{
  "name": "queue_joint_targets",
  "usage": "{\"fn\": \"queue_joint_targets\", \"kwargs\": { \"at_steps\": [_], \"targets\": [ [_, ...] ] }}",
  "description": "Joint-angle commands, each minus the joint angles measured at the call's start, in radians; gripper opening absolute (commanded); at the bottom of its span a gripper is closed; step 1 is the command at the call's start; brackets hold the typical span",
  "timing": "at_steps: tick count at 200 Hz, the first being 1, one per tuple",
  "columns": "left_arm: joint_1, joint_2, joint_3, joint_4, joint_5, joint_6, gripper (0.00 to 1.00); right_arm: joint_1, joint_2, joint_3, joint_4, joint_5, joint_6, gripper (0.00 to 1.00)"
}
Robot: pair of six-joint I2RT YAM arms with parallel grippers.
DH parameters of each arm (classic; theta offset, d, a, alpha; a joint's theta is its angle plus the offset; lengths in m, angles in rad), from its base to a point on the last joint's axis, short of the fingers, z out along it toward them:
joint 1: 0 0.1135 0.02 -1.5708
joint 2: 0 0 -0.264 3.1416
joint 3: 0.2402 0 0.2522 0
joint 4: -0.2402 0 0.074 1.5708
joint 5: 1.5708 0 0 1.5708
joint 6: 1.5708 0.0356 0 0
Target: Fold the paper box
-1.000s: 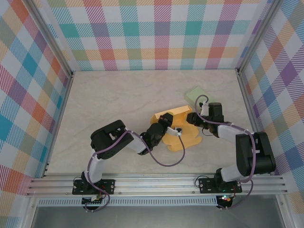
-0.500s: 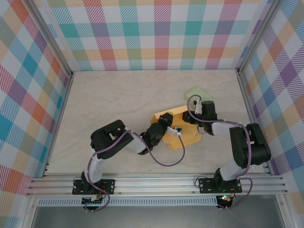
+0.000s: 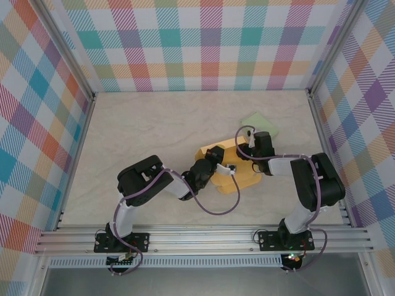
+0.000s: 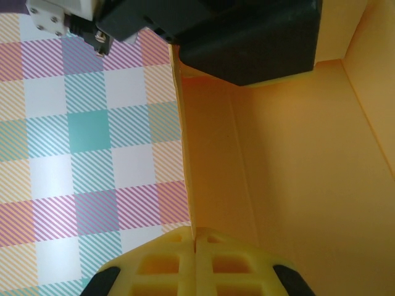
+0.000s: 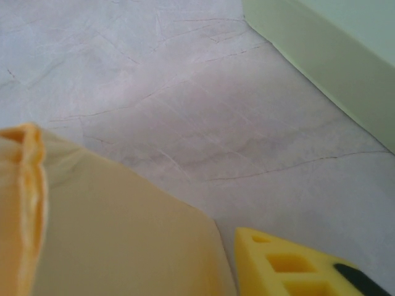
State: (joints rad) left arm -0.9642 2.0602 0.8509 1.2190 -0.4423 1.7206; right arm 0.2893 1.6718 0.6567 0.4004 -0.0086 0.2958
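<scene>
Centre-right of the overhead frame, the orange paper box [image 3: 242, 180] lies partly folded on the marbled bench [image 3: 148, 129], with both arms bent in over it. The left tool [image 3: 217, 168] is clamped on one thin upright wall of the box; in its wrist view the yellow fingertips [image 4: 160, 265] meet on the paper edge. The right tool [image 3: 245, 155] sits at the box's upper right corner, one yellow finger [image 5: 290, 268] beside an orange flap [image 5: 111, 234]. Its jaws are apart, closing but not yet pinching.

The danger, as it looks from here, is the paper itself. A push from the right against a wall pinned on the left could buckle the panel off its fold line, or tear it at the clamp. A slipped pinch would let the wall flop flat — and a wide sweep could knock the pale green slab [image 3: 260, 120] just above.
</scene>
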Motion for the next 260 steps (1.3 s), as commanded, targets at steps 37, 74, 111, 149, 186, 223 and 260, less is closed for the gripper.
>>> {"fn": "queue_joint_targets", "kwargs": {
  "at_steps": [37, 74, 111, 149, 186, 223, 260],
  "targets": [
    [-0.001, -0.052, -0.008, -0.055, 0.031, -0.090, 0.00, 0.061, 0.040, 0.060, 0.033, 0.302, -0.017, 0.00],
    [-0.001, -0.047, 0.013, -0.015, 0.010, -0.139, 0.24, 0.093, 0.043, 0.054, 0.049, 0.393, -0.027, 0.00],
    [-0.014, -0.122, 0.011, -0.013, -0.009, -0.280, 0.72, 0.098, 0.046, 0.059, 0.047, 0.381, -0.038, 0.00],
    [-0.036, -0.305, -0.045, -0.047, -0.082, -0.503, 0.85, 0.097, 0.032, 0.046, 0.060, 0.353, -0.046, 0.00],
    [-0.046, -0.607, -0.095, -0.341, -0.127, -0.917, 1.00, 0.097, 0.011, 0.052, 0.020, 0.317, -0.057, 0.00],
    [-0.033, -0.908, -0.124, -0.652, -0.181, -1.371, 1.00, 0.097, -0.048, 0.057, -0.068, 0.333, -0.046, 0.00],
    [0.075, -1.106, -0.173, -0.984, -0.268, -1.912, 1.00, 0.098, -0.155, 0.051, -0.151, 0.301, -0.004, 0.00]
  ]
}}
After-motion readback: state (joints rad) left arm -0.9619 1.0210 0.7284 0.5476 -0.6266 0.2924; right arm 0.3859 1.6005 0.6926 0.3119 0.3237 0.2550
